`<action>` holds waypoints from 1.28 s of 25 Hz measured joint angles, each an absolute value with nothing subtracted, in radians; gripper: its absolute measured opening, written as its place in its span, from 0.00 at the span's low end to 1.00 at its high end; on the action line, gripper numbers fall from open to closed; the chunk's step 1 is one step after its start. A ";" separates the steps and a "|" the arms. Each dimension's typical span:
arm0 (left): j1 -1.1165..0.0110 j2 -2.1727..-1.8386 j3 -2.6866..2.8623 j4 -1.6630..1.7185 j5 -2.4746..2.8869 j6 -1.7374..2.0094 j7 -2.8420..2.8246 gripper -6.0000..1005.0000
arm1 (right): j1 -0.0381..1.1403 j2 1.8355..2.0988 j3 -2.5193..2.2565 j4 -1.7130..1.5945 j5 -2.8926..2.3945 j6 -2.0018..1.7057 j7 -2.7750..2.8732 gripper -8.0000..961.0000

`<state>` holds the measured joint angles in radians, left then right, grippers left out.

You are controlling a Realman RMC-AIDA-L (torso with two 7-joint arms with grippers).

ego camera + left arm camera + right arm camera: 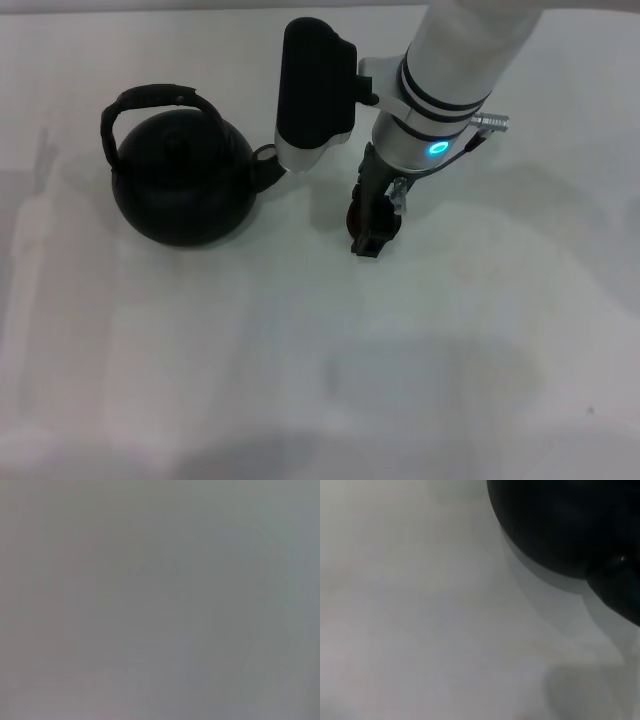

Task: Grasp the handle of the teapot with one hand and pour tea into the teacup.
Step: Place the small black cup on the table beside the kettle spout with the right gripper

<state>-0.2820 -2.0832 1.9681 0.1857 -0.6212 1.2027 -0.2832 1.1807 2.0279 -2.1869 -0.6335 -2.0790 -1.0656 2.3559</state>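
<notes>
- The right pincer [368, 238] hangs low over the white tabletop [300, 340], reaching down from the right arm that enters at the top of the head view; its dark fingers point toward the near edge.
- Whether this pincer is spread or pressed together cannot be told: the fingers merge into one dark shape with what sits beneath them.
- A small dark round form, seemingly the teacup [356, 214], lies right at the pincer, mostly hidden by it; whether they touch is unclear.
- The teapot [180, 185] stands upright to the robot's left of the pincer, apart from it, its spout [266, 165] turned toward the arm.
- The handle [150, 100] arches over the lid, with nothing holding it.
- The right wrist view shows the teapot's rounded black body [560, 520] close by.
- The left pincer appears in no view.
</notes>
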 joint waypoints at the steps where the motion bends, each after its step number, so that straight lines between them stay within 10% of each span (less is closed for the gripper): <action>1: -0.282 -2.083 1.968 0.186 -0.621 1.203 -0.283 0.88 | 1.180 2.028 -2.191 -0.635 -2.078 -1.064 2.356 0.80; 32: -0.269 -2.083 1.968 0.185 -0.624 1.212 -0.328 0.88 | 1.116 2.020 -2.004 -0.690 -2.066 -1.075 2.346 0.87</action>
